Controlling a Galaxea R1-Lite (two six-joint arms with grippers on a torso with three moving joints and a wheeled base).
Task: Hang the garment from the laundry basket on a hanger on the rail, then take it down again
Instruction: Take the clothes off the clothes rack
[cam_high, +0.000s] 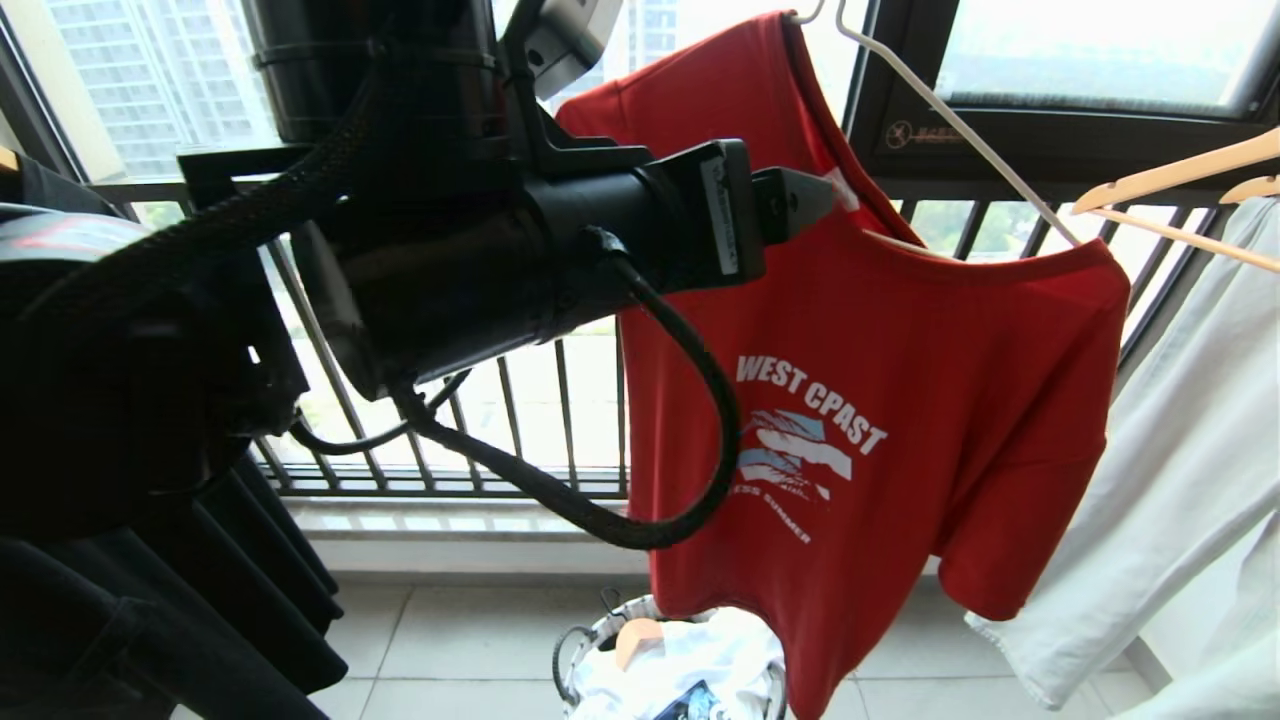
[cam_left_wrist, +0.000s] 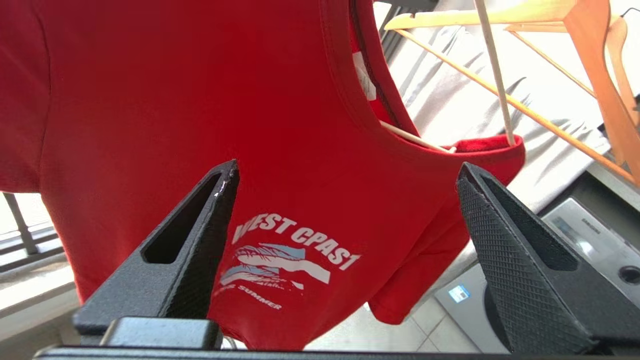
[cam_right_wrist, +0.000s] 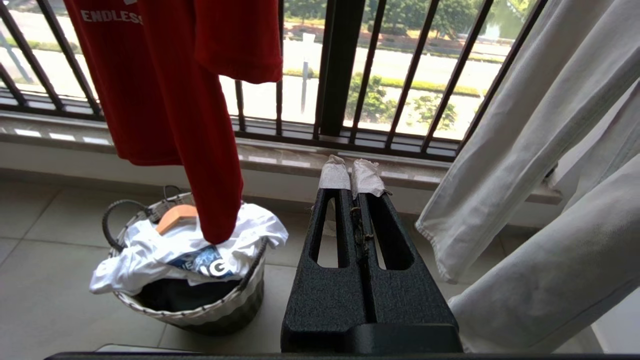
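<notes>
Operator: Left gripper (cam_left_wrist: 347, 175) status?

Technician: Jaws apart, empty, near the garment (cam_high: 900, 330). Garment hangs on the hanger (cam_high: 960, 125), above the laundry basket (cam_right_wrist: 220, 305).

Operator: Remaining?

Technician: Hanging appears done; take-down remains. Right gripper (cam_right_wrist: 351, 178) is closed and idle.

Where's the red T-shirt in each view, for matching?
Head: red T-shirt hangs centre-right, hem above the basket.
Left wrist: fills the frame beyond the open left gripper.
Right wrist: upper left, over the basket.
Shared landmark: window railing.
</notes>
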